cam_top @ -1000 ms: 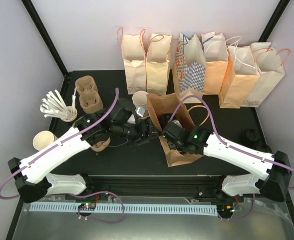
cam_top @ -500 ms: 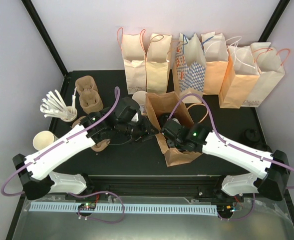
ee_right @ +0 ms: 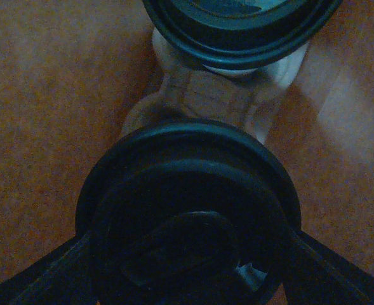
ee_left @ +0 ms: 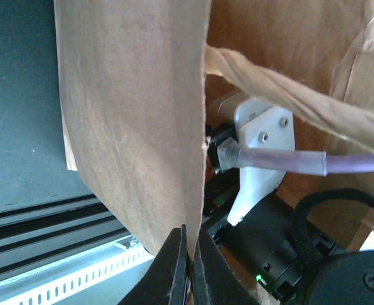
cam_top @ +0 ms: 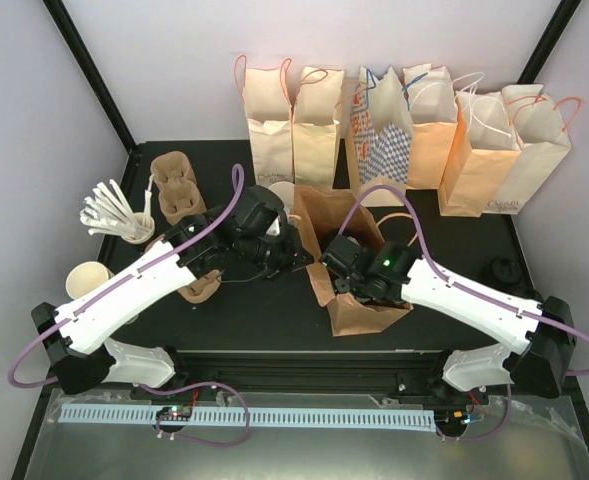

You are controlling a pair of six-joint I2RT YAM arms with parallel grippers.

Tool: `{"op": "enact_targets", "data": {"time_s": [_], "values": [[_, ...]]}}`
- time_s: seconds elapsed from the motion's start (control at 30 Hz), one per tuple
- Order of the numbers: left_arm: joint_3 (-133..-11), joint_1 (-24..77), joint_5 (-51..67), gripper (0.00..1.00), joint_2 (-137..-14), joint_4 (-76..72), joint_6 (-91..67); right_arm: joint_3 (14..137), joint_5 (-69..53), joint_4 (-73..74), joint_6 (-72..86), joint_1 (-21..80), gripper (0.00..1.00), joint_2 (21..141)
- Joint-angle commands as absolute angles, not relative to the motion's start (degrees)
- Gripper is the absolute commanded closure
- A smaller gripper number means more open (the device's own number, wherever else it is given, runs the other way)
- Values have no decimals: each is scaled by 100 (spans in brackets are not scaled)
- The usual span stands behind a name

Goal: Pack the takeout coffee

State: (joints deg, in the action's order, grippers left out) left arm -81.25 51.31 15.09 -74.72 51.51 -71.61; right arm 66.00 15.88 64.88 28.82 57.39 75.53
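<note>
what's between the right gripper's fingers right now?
The takeout coffee, black lid up, gripped by the right gripper inside the brown bag. Right wrist view shows it.

Lab test cell: black table (cam_top: 264,310), blank walls (cam_top: 154,70), staged café bags (cam_top: 274,125), cup carriers (cam_top: 177,190).

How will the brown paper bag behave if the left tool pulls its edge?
The brown paper bag probably bends first; its wall looks thin and creased. Tall for its base, it might tip if the left tool pulls hard.

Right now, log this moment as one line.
left gripper: shut on brown paper bag rim | right gripper: inside bag, holding takeout coffee | status: not yet released
</note>
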Motion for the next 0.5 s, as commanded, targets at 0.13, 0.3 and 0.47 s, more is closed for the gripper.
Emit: {"op": "enact_targets", "data": {"time_s": [0.13, 0.3, 0.47], "values": [[-8475, 4992, 1880, 98, -7402, 5361, -6974, 6846, 1404, 6738, 2743, 5423, 59, 7775], [-8682, 4923, 2260, 98, -7593, 5269, -6904, 6783, 1126, 6653, 2637, 5301, 59, 7893], [-8912, 4879, 2487, 98, -7773, 5234, -6815, 6678, 1022, 6547, 2625, 5293, 59, 8078]]}}
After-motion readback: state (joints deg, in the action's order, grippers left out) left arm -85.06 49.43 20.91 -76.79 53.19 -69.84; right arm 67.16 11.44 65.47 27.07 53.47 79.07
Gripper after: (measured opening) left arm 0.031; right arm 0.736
